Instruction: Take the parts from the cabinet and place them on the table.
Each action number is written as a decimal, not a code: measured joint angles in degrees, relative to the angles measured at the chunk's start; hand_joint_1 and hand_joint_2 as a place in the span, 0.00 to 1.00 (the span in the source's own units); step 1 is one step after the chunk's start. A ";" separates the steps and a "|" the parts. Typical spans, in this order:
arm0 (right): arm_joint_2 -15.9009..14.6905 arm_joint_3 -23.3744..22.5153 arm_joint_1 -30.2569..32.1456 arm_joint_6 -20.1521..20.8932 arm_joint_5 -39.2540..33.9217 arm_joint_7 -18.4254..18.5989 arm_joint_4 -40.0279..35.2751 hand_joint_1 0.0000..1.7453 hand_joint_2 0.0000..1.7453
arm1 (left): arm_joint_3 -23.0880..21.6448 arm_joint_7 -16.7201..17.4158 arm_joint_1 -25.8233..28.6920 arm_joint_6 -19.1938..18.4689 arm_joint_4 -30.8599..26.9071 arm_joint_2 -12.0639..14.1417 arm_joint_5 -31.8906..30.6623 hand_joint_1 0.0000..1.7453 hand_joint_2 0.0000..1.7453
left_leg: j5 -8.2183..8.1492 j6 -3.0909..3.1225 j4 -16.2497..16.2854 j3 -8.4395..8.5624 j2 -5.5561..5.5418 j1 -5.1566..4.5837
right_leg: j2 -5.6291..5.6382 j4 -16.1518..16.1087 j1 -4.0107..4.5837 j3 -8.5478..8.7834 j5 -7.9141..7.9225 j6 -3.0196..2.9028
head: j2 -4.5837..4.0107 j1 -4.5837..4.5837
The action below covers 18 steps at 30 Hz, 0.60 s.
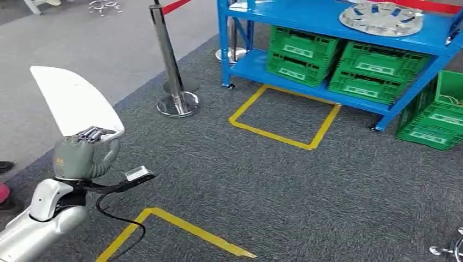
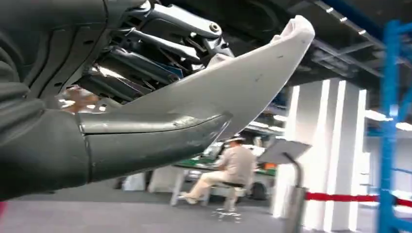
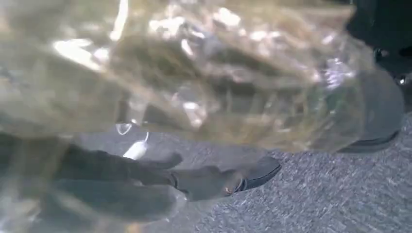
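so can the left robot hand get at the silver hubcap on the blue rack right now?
Probably not: the left robot hand already holds a white curved panel, and the silver hubcap lies well away across the carpet.

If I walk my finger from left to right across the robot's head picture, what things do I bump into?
White part held in the left hand → silver post → yellow tape square → green crates under the blue shelf → silver wheel cover on top.

Grey carpet [image 1: 327, 196] is marked with yellow tape [image 1: 284, 136]; a blue rack [image 1: 327, 22] and a stanchion post [image 1: 169, 60] are seen behind.
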 joint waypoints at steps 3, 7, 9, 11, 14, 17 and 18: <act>0.00 -0.04 -0.06 0.00 0.00 -0.13 0.00 0.00 0.00 | 0.00 0.07 0.07 -0.02 -0.20 0.00 0.02 1.00 1.00 | 0.84 1.17 -0.66 0.01 -2.03 0.49 | 4.11 2.63 -0.36 -1.14 -2.43 1.01 | 0.00 0.17; 0.02 -0.07 0.33 0.00 -0.31 -0.13 0.00 0.00 0.00 | -0.13 0.17 0.34 -0.26 -0.22 -0.28 0.41 1.00 1.00 | 1.26 1.81 -0.64 -0.61 -4.95 0.17 | 7.92 18.39 -0.35 -9.04 -8.88 1.09 | 0.00 0.42; 0.02 0.00 0.48 0.00 -0.50 -0.11 0.00 0.00 0.00 | -0.11 0.28 0.49 -0.52 -0.22 -0.35 0.94 1.00 1.00 | 1.37 1.94 -0.62 -0.61 -6.81 -0.19 | 8.16 15.28 -0.08 -8.15 -5.37 0.50 | 0.00 0.42; 0.02 -0.02 0.40 0.00 -0.52 -0.13 0.00 0.00 0.00 | -0.11 0.28 0.43 -0.61 -0.26 -0.44 1.53 1.00 1.00 | 1.42 1.89 -0.62 -0.40 -8.29 -0.49 | 10.00 5.25 0.23 -3.45 0.21 -0.73 | 0.00 0.39; -0.33 -0.11 0.38 0.00 -0.63 -0.17 0.02 0.00 0.00 | -0.07 0.00 0.31 -1.11 -0.28 -0.70 2.80 1.00 1.00 | 1.73 1.24 -0.34 -1.26 -10.11 -0.01 | 13.40 -0.24 0.47 -0.55 0.93 -1.92 | 0.00 0.22; -0.22 -0.28 0.38 0.00 -0.68 -0.22 0.07 0.00 0.00 | 0.04 -0.50 0.69 -1.14 -0.42 -0.55 4.37 1.00 1.00 | 2.12 0.30 -0.34 -1.77 -12.33 0.23 | 10.98 -1.73 -0.25 -0.02 1.81 -2.10 | 0.00 0.22; -0.20 -0.31 0.33 0.00 -0.66 -0.22 0.07 0.00 0.00 | 0.06 -0.55 0.76 -1.14 -0.46 -0.59 4.46 1.00 1.00 | 1.12 0.12 0.66 -2.17 -9.28 -0.14 | 10.31 -2.19 -0.16 0.40 1.94 -2.17 | 0.00 0.06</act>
